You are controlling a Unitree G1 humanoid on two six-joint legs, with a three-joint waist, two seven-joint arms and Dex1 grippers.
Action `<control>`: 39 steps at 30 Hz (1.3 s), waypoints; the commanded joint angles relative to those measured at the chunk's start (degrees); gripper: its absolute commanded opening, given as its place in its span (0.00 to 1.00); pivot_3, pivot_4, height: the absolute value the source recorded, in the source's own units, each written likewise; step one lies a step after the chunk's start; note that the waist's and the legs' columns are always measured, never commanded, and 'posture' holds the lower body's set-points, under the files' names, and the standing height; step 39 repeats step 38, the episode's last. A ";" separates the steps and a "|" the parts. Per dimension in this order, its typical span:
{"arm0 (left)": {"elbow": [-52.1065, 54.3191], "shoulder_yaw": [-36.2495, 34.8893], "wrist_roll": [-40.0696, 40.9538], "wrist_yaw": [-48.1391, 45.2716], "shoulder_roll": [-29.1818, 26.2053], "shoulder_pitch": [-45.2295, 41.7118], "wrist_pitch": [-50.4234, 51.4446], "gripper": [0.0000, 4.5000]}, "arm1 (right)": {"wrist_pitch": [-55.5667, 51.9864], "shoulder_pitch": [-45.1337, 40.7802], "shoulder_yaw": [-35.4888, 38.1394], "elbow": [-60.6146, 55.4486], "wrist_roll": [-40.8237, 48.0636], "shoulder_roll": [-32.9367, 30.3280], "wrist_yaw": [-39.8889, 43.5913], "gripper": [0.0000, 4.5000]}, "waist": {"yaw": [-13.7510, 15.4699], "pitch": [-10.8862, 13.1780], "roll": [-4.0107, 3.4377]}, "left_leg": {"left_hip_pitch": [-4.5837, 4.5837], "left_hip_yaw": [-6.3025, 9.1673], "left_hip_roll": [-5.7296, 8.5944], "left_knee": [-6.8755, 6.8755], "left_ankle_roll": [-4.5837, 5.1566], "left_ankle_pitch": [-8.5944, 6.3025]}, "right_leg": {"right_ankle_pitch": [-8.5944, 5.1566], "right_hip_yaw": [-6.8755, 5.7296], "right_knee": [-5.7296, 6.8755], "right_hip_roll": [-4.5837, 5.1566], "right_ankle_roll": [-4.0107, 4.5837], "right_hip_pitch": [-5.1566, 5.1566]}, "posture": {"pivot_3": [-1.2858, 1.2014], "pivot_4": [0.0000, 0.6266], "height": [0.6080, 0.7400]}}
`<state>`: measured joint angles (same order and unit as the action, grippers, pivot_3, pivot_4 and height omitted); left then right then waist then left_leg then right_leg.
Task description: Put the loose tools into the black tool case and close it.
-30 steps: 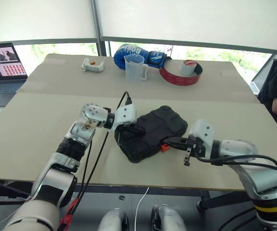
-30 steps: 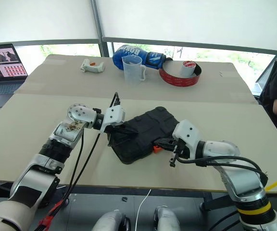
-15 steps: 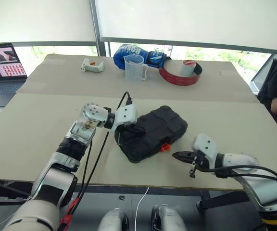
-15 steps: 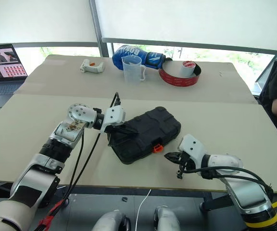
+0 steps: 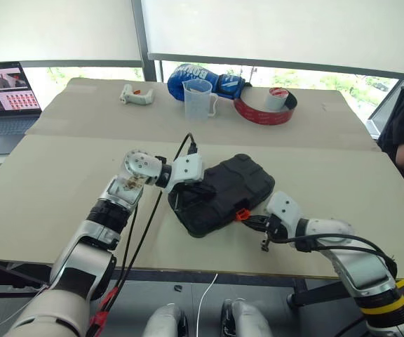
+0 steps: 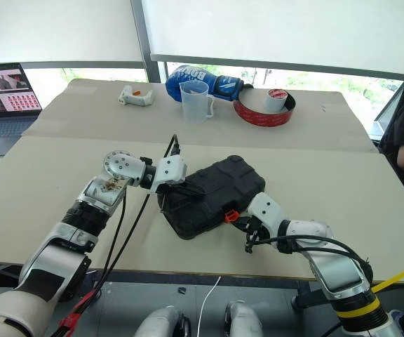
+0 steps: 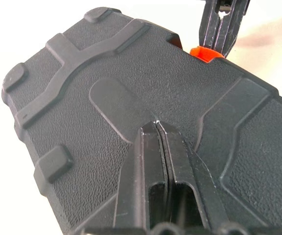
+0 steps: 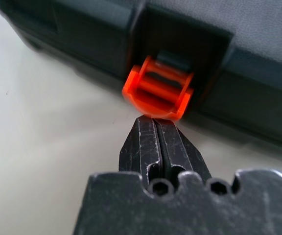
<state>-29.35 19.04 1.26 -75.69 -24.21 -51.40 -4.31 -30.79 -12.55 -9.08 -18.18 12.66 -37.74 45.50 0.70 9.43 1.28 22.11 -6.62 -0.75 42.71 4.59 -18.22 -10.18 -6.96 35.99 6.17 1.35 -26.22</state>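
Black moulded plastic, the tool case [image 5: 223, 194] lies shut on the beige worktop [image 5: 62, 175], set at a slant near the front edge, its orange latch [image 8: 158, 90] on the side facing the robot's right. The left gripper [image 7: 156, 128] rests its tips on the textured lid, jaws pressed together with nothing between them. The right gripper [image 8: 155, 125] comes in low over the worktop from the latch side; its jaws are also closed and empty, and their tips sit right at the lower lip of the latch, touching it or just short of it. The latch hangs tilted outward from its recess in the case wall. Well behind the case, near the far edge, stand a clear measuring jug [image 5: 196, 97], a blue boxing glove [image 5: 188, 74] and a large red tape roll [image 5: 265, 109].
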 commanded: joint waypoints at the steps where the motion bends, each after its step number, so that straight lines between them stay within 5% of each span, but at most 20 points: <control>1: -2.37 3.61 -4.24 -0.55 -0.35 1.63 -2.78 0.01 | -2.29 -3.30 4.82 -6.33 4.41 -0.27 0.47 0.00 | -0.12 0.00 0.00 | -0.01 -0.02 0.00 0.01 0.00 0.00 | 0.00 0.00 0.00 0.00 0.00 0.00 | 0.52 0.24 0.80; 12: -3.48 4.18 -6.22 -0.41 0.33 3.34 -5.65 0.01 | -3.42 -4.72 4.11 -5.34 4.57 0.50 -0.14 0.00 | -0.61 -0.13 -0.02 | -0.17 -0.03 -0.03 -0.04 -0.01 0.00 | 0.01 0.01 0.04 0.01 0.00 0.07 | 0.52 0.24 0.80; 17: -2.61 0.96 -3.49 -0.85 -1.33 3.43 -0.64 0.01 | -5.68 -2.28 9.37 -8.23 9.11 -2.27 2.74 0.00 | -0.55 -0.15 -0.04 | -0.16 -0.04 -0.03 -0.04 0.00 0.00 | 0.01 0.01 0.06 0.02 0.00 0.06 | 0.52 0.24 0.80; 22: 3.35 -4.89 2.84 -3.99 -7.99 5.40 9.34 0.31 | -6.94 0.97 17.78 -9.92 15.91 -9.63 9.89 0.33 | -0.89 -0.14 -0.04 | -0.16 -0.03 -0.05 -0.12 0.01 -0.01 | 0.01 0.01 0.02 -0.02 0.01 0.03 | 0.52 0.24 0.80; 30: 22.48 -24.09 19.06 -9.76 -31.47 19.31 32.76 0.93 | -6.24 4.37 31.80 -0.11 24.51 -25.72 29.75 0.93 | -1.14 0.09 -0.04 | -0.22 0.00 -0.06 -0.71 -0.22 0.13 | -0.04 0.04 -0.16 -0.01 0.08 -0.09 | 0.52 0.24 0.80; 39: 31.98 -39.30 26.27 -5.09 -36.99 35.38 40.55 0.98 | -1.53 -2.58 28.06 11.72 22.68 -27.62 33.73 0.98 | 0.21 0.22 -0.26 | -0.16 0.03 0.02 -0.70 -0.27 0.08 | -0.04 -0.03 -0.42 0.33 -0.01 -0.04 | 0.52 0.24 0.80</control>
